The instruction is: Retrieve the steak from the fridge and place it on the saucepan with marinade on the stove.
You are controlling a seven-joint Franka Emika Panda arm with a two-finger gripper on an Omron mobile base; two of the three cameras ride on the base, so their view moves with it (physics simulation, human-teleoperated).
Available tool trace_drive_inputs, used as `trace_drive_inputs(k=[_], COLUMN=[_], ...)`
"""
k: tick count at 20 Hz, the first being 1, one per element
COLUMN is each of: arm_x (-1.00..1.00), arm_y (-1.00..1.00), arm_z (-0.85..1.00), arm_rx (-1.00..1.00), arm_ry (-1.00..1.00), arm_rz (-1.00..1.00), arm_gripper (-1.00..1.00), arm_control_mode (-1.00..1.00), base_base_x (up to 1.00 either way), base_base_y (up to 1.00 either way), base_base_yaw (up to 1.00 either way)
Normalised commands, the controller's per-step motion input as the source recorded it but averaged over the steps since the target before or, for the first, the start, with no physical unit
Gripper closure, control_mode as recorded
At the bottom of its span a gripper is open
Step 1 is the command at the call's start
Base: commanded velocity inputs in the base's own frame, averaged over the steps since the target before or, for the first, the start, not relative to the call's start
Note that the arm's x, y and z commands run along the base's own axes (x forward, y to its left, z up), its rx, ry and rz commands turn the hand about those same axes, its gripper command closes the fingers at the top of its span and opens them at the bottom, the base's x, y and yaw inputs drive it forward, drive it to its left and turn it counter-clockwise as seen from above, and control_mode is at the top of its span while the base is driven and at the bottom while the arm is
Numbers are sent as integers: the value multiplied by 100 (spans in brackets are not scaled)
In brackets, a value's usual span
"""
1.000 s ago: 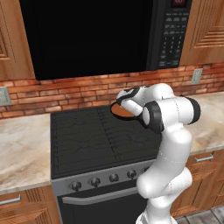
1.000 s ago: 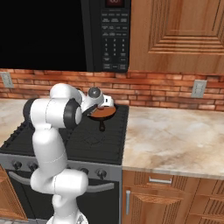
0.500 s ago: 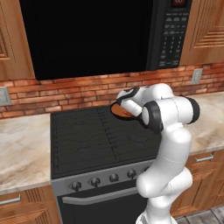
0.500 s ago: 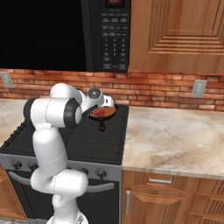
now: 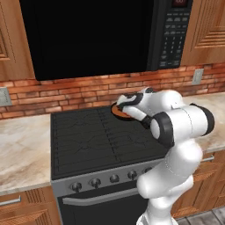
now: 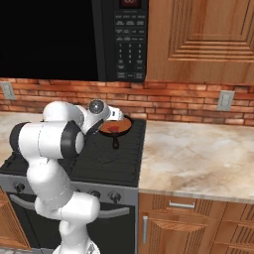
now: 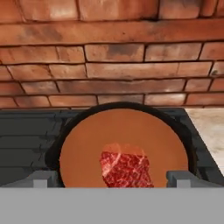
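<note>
The steak, red with whitish edges, lies flat in the marinade inside the black saucepan. The saucepan sits on the back right part of the stove. My gripper hangs just above the pan, open, with one fingertip on each side of the steak and not touching it. In the right base view the steak shows as a red patch in the saucepan, whose short handle points toward the stove's front. The fridge is out of view.
A black microwave hangs low over the stove, and a brick wall stands close behind the pan. Marble counters flank the stove on both sides. Wooden cabinets hang above.
The fingers have parted a little wider over the pan. The arm has moved, but the saucepan and the steak have stayed where they were.
</note>
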Motion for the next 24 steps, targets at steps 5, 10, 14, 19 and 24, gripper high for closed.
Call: trace_drive_inputs(k=[5,10,14,19,24], arm_x=[-100,-100,-100,-100,-100], arm_y=[56,63,36,0,-29], arm_z=[36,82,100,100,85], arm_rx=[0,0,0,1,0], arm_ry=[-12,9,31,43,35], arm_rz=[1,0,0,0,1], arm_gripper=[-100,-100,-100,-100,-100], arm_control_mode=[-100,-100,-100,-100,-100], base_base_x=[0,0,0,0,0], base_base_y=[0,0,0,0,0], base_base_yaw=[0,0,0,0,0])
